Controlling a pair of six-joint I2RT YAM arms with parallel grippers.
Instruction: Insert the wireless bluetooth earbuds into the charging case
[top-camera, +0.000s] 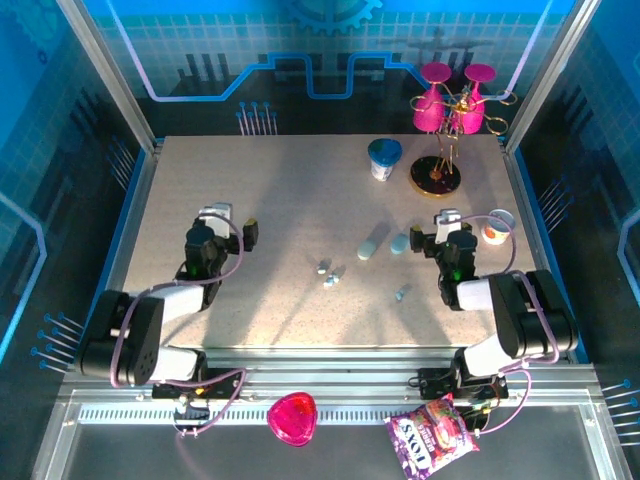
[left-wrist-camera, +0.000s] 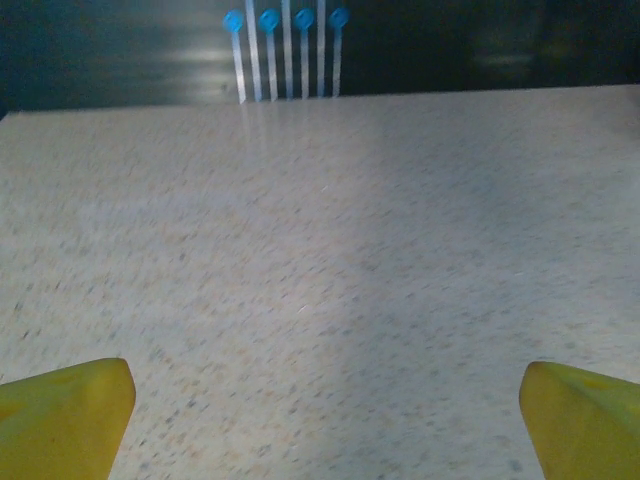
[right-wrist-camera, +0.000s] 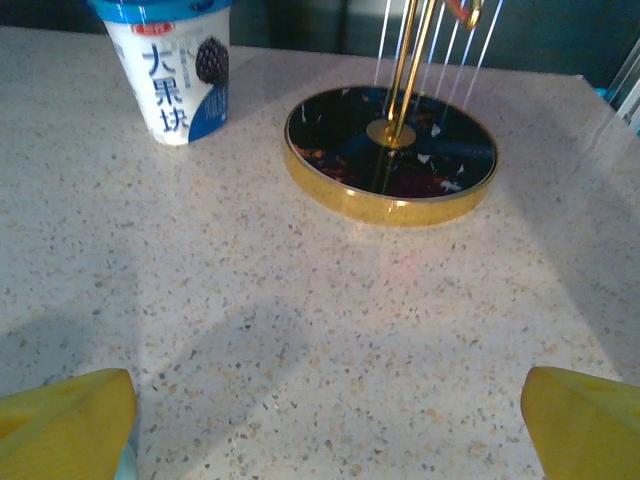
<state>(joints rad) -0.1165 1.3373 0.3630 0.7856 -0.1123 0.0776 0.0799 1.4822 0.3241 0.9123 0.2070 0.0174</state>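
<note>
We've got the left gripper (top-camera: 232, 221) and right gripper (top-camera: 432, 227) both wide open and empty, the earbuds (top-camera: 329, 281) loose on the table (top-camera: 280, 190) near the pale-blue charging case (top-camera: 372, 247), so we want a straight-down, gentle pinch on one tiny bud.

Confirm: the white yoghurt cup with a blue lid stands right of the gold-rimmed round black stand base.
Wrong side. The white yoghurt cup with a blue lid stands left of the gold-rimmed round black stand base, as the right wrist view shows.
</note>
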